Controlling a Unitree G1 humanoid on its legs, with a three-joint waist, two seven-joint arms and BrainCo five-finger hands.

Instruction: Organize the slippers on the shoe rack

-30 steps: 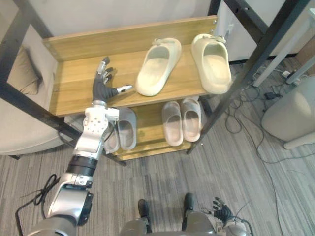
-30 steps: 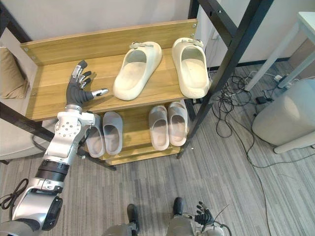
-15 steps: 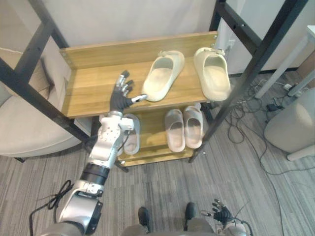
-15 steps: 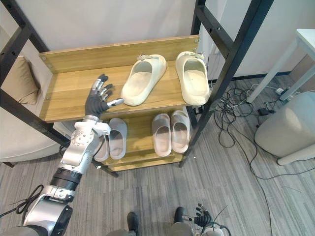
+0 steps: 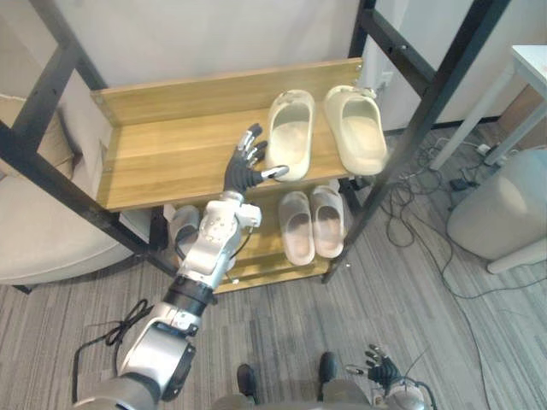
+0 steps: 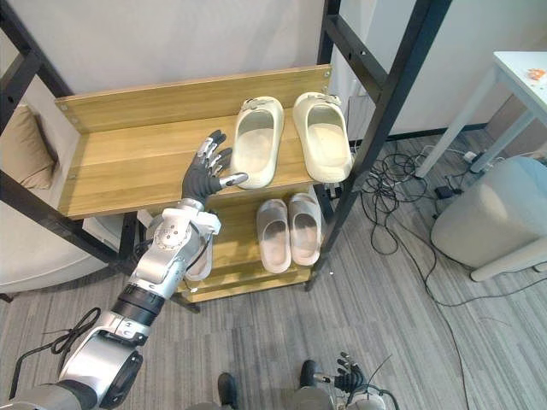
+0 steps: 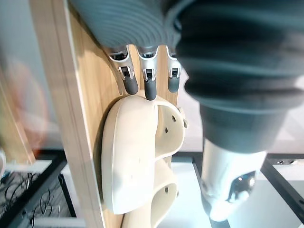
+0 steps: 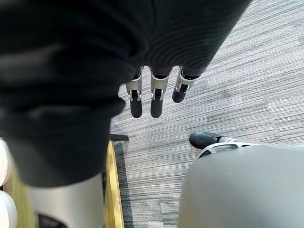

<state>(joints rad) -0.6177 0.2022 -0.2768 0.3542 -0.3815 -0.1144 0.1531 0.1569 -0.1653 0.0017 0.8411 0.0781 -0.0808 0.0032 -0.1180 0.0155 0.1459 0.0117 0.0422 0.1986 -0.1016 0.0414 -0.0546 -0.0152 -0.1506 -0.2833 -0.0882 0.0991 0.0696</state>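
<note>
Two cream slippers stand side by side on the wooden top shelf of the shoe rack, toes to the back: the left cream slipper and the right cream slipper. My left hand is open at the left slipper's heel end, its straight fingers at the slipper's edge and its thumb against the heel. On the lower shelf sit a pale pair and grey slippers partly behind my arm. My right hand hangs low and open, fingers relaxed over the floor.
Black metal posts frame the rack at front right and left. A beige cushioned seat is to the left, a grey pouf and white table legs to the right. Cables trail over the grey carpet.
My left hand has swept right along the top shelf, and the left cream slipper has turned from slanted to parallel, close beside the right one. The camera has also shifted.
</note>
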